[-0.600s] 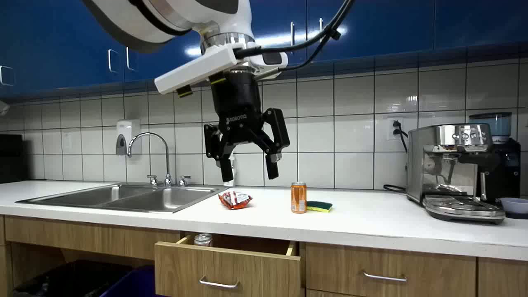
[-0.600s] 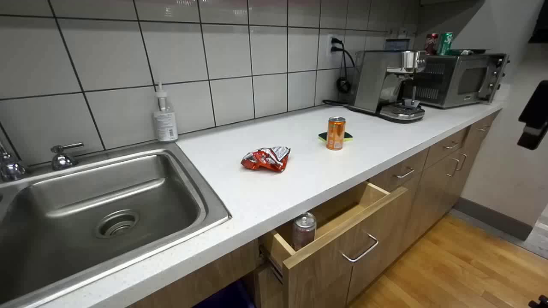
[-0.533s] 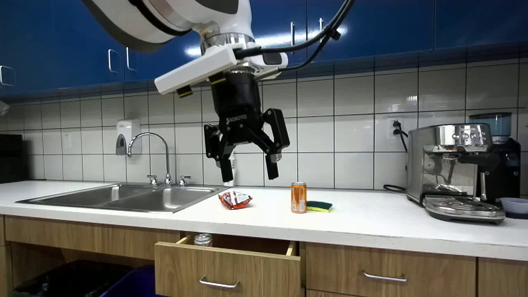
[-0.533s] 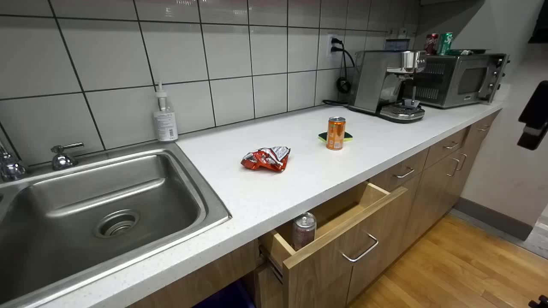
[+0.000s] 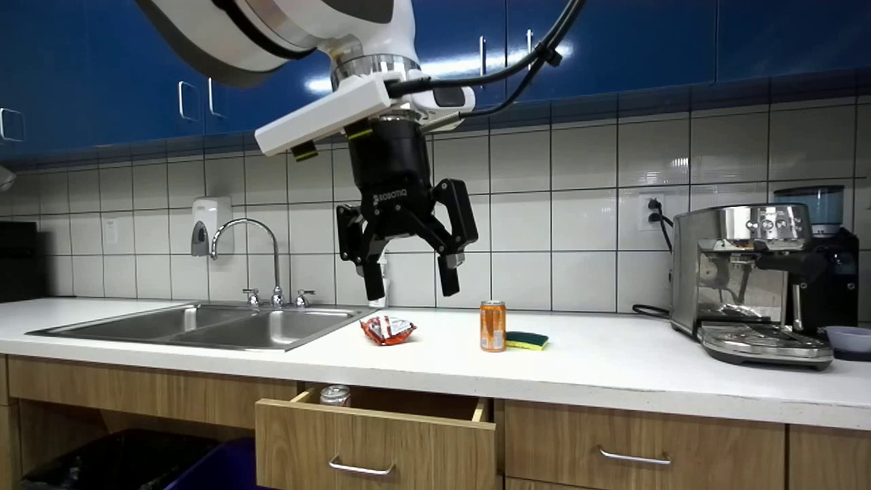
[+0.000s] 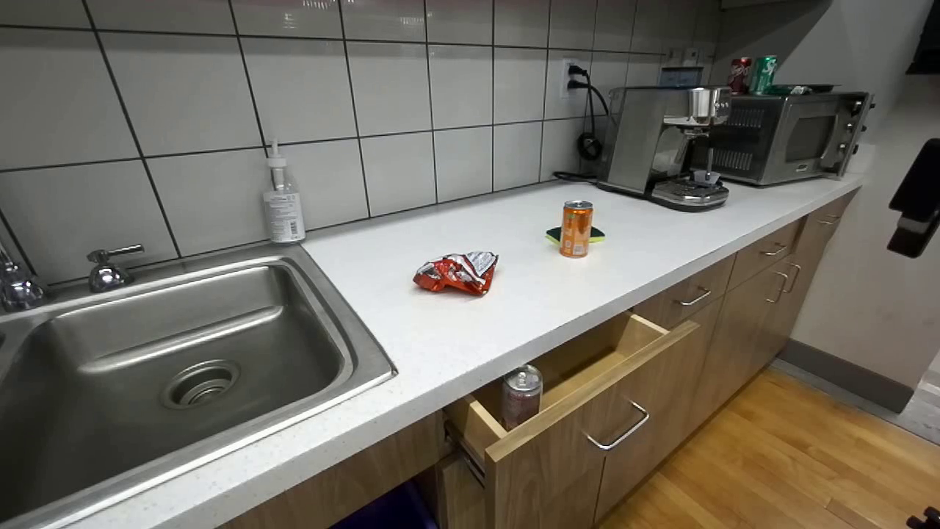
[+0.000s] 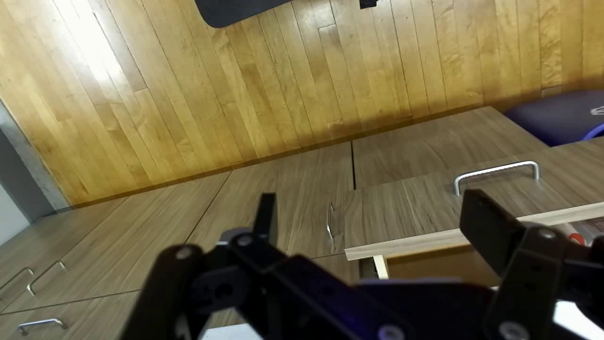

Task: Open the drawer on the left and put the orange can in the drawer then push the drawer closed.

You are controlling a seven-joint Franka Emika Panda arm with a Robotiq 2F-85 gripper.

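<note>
The drawer [image 5: 408, 444] stands pulled open below the counter, its silver bar handle [image 5: 360, 467] facing out. It is open in an exterior view [image 6: 558, 459] and in the wrist view [image 7: 401, 212] too. The orange can [image 5: 492, 328] stands upright on the counter; it also shows in an exterior view [image 6: 576, 231] and is out of sight in the wrist view. My gripper [image 5: 412, 291] hangs above the counter, left of the orange can and higher than it. Its fingers are spread apart with nothing between them, also in the wrist view [image 7: 372, 208].
A silver-topped can [image 6: 522, 397] stands inside the drawer at its left end. A red-and-white wrapper [image 5: 388, 331] lies left of the orange can. A green-and-yellow sponge [image 5: 527, 341] touches or nearly touches the can. Sink [image 5: 204, 325] at left, coffee machine [image 5: 742, 272] at right.
</note>
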